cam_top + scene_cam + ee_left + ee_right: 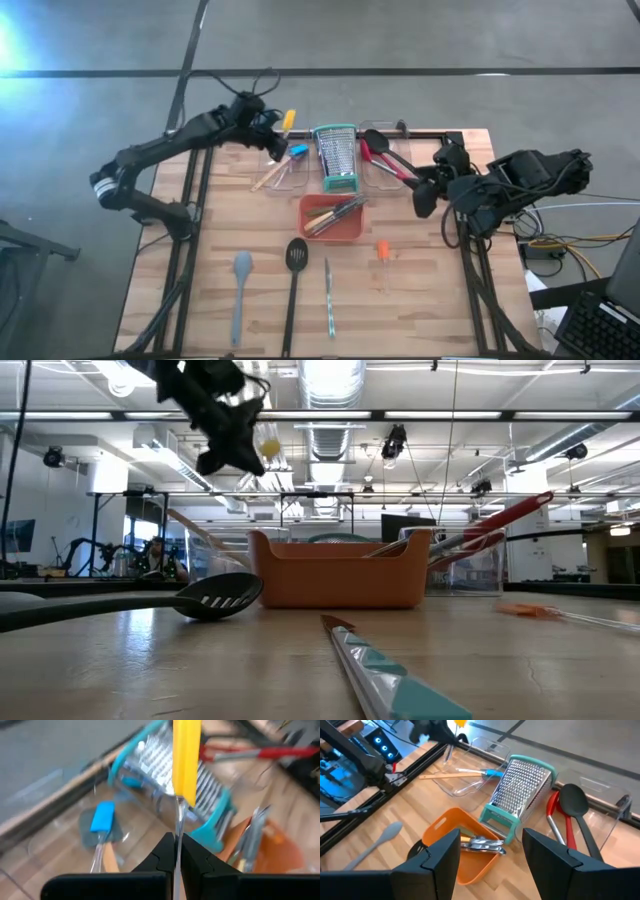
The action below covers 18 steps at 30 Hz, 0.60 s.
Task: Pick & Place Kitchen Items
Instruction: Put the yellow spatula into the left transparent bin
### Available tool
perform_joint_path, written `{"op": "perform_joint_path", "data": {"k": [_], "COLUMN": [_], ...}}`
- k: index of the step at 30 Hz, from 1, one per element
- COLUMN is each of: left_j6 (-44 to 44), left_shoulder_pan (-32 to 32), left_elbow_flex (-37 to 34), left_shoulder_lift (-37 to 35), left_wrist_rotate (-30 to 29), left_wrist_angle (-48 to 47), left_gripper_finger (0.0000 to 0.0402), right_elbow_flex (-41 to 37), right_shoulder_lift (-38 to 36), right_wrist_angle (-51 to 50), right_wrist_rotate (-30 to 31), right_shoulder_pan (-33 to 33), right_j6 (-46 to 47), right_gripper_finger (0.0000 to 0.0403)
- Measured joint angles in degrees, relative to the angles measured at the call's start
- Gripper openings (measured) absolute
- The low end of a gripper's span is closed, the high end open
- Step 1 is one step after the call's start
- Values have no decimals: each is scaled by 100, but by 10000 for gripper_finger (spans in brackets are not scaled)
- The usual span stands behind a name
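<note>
My left gripper (272,128) is up over the clear bin (283,170) at the table's far left, shut on a yellow-headed tool (288,120). The tool also shows in the low view (268,445). That bin holds a blue-headed tool with a wooden handle (102,817). My right gripper (490,860) is open and empty at the table's right (424,198), facing the grater (520,785). A grey spatula (240,285), a black slotted turner (294,285), a teal-handled knife (328,298) and an orange-headed tool (383,258) lie flat on the near half of the table. My left gripper pinches the tool's thin clear shaft (178,827) between its two fingers, just below the yellow head (186,760). The tool runs along the fingers, and its head sticks out past the fingertips. It is lifted clear, above the bin.
The steel grater with teal rims (337,158) stands at the far middle. An orange tray (345,228) with several utensils sits in front of it. A second clear bin (392,172) at the far right holds red tongs (552,817) and a black spoon (572,802).
</note>
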Motion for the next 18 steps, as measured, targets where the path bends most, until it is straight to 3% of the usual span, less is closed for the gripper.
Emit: {"op": "perform_joint_path", "data": {"k": [10, 18], "left_j6": [62, -505], "left_shoulder_pan": [15, 46], "left_elbow_flex": [63, 63], "left_shoulder_lift": [1086, 1562], "left_wrist_rotate": [-161, -251], "left_wrist_angle": [-122, -123], "left_gripper_finger": [12, 12], "right_elbow_flex": [-49, -49], "right_shoulder_lift": [2, 2], "right_wrist_angle": [-2, -2], "right_wrist_rotate": [15, 15], "right_shoulder_pan": [-7, -7], "right_j6": [-1, -30], "right_gripper_finger": [205, 205]}}
